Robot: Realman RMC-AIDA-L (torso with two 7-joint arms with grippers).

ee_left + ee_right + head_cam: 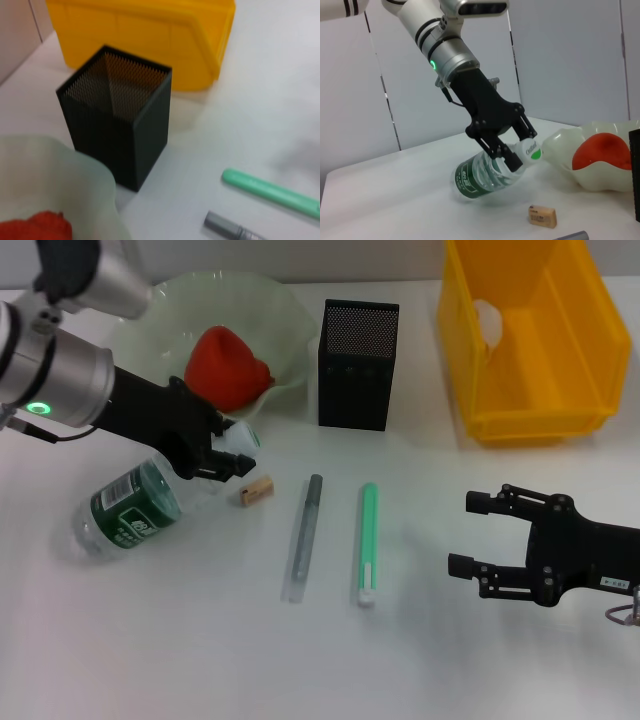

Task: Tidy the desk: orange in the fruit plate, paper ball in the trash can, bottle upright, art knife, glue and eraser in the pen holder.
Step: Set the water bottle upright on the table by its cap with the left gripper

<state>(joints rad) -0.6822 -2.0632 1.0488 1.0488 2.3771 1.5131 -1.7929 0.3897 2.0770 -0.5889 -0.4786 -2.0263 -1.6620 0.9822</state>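
Orange [228, 367] sits in the fruit plate [285, 315] and I see the paper ball [487, 322] inside the trash can [585, 350]; my left end effector [226, 455] is clamped on the tilted bottle [135, 510]'s neck; eraser [256, 490], knife and glue wait on the bench [300, 660]; right end effector [470, 535] hovers, fingers apart.

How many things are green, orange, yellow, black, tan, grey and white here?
Green: 3, the bowl, bottle label and green stick
Orange: 1, the orange
Yellow: 1, the bin
Black: 1, the mesh box
Tan: 1, the eraser
Grey: 1, the knife
White: 1, the paper ball
Total: 9
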